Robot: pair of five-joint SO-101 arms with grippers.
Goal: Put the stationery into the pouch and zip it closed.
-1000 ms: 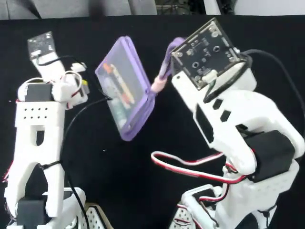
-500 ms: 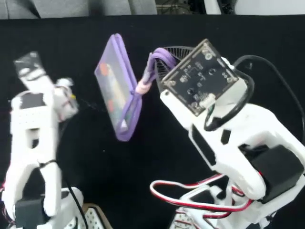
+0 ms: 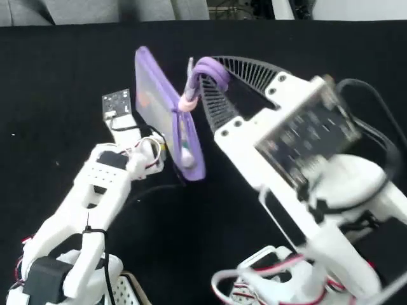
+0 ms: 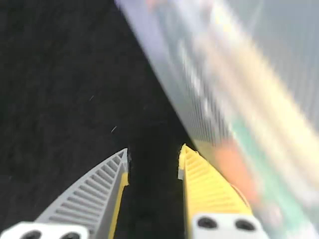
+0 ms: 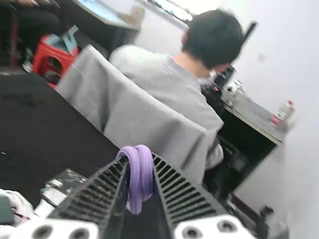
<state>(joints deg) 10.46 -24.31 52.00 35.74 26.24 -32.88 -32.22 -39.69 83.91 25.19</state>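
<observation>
The purple pouch hangs tilted above the black table, its clear side toward the left arm. Stationery shows through that clear side. My right gripper is shut on the pouch's purple strap and holds the pouch up; the strap sits pinched between its dark ribbed fingers. My left gripper is open beside the pouch's lower edge, its yellow finger close against the pouch and nothing in the gap. From above, the left gripper is at the pouch's bottom corner.
Both white arm bases stand at the table's near edge. Grey chair backs line the far edge. Bare black tabletop lies to the left and far right of the arms.
The right arm has swung up and leftward, turning the pouch more edge-on. The left arm has moved right, from apart to against the pouch's lower edge.
</observation>
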